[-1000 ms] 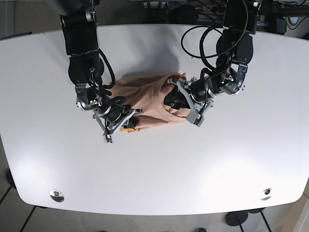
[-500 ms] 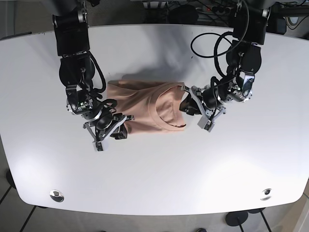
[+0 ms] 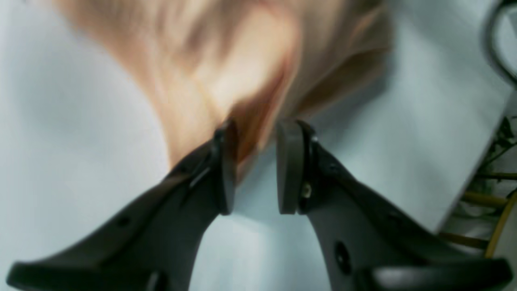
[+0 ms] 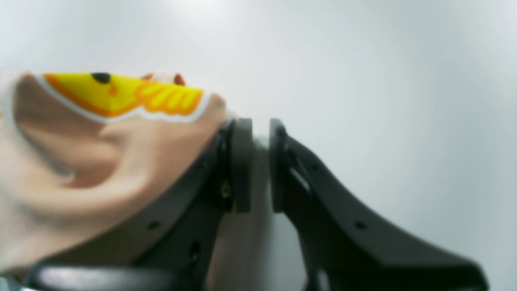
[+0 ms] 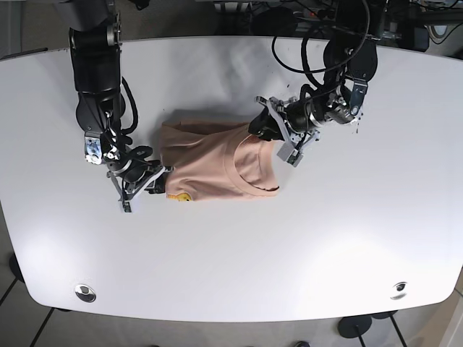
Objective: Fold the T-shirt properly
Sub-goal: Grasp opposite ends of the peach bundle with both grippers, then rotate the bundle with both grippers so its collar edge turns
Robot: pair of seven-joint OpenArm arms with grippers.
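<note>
Peach T-shirt [image 5: 217,159] lying folded on the white table [image 5: 239,253], a little left of the middle and nearer the far edge than the near edge, neckline turned toward the right edge. Left gripper [image 3: 255,169] at the shirt's far right corner, fingers slightly apart with a fold of peach cloth between them, though blurred, so cannot tell if really pinched. Right gripper [image 4: 260,165] at the near left corner of the shirt, fingers [image 4: 241,165] almost together with only a narrow gap; cloth pressed against the outer side of one finger. Yellow and orange print [image 4: 121,97] showing on that corner, just beside the gripper.
</note>
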